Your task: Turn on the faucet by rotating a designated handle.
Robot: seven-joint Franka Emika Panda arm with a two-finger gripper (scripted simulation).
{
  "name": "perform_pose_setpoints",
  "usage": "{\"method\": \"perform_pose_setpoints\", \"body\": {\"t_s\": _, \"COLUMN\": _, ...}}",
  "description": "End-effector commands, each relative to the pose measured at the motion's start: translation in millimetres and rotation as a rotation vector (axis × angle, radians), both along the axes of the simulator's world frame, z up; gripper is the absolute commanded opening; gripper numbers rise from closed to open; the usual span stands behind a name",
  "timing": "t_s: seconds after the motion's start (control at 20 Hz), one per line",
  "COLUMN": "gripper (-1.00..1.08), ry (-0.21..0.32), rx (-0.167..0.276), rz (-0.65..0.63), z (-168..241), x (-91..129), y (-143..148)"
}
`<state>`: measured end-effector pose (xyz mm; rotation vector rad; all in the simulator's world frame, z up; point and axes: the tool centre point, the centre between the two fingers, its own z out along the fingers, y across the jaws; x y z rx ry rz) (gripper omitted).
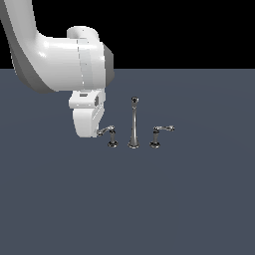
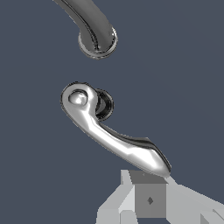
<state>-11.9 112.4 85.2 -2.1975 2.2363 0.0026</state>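
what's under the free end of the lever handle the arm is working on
In the wrist view the gripper sits right at the tip of the handle, near it or touching, with bare dark floor around. Its fingers are hidden, so open or shut is unclear.

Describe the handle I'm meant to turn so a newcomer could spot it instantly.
Find the tall spout mid-floor. The handle is the short chrome lever on the exterior view's left of it, beside the white arm. Its arm reaches towards the robot; the twin lever reaches away.
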Motion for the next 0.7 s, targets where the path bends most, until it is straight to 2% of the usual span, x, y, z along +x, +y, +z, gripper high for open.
{"method": "perform_pose_setpoints", "body": {"t_s": 0.0, "gripper": -1.0, "ry": 0.001, "rx": -0.002, "rz": -0.006, "z": 0.0, "x": -3.9, "y": -10.7}}
{"method": "perform_pose_setpoints", "body": {"t_s": 0.45, "gripper": -1.0, "ry": 0.003, "rx": -0.005, "rz": -0.014, "z": 0.2, "x": -22.7, "y": -47.5}}
{"method": "perform_pose_setpoints", "body": {"t_s": 0.5, "gripper": -1.0, "ry": 0.003, "rx": -0.005, "rz": -0.014, "z": 0.2, "x": -22.7, "y": -47.5}}
{"method": "perform_pose_setpoints", "body": {"t_s": 0.55, "gripper": -1.0, "ry": 0.002, "rx": 0.004, "rz": 0.024, "z": 0.0, "x": -23.0, "y": -22.3}}
{"method": "perform_pose_setpoints", "body": {"t_s": 0.65, "gripper": -1.0, "ry": 0.002, "rx": 0.002, "rz": 0.016, "z": 0.0, "x": -19.8, "y": -36.7}}
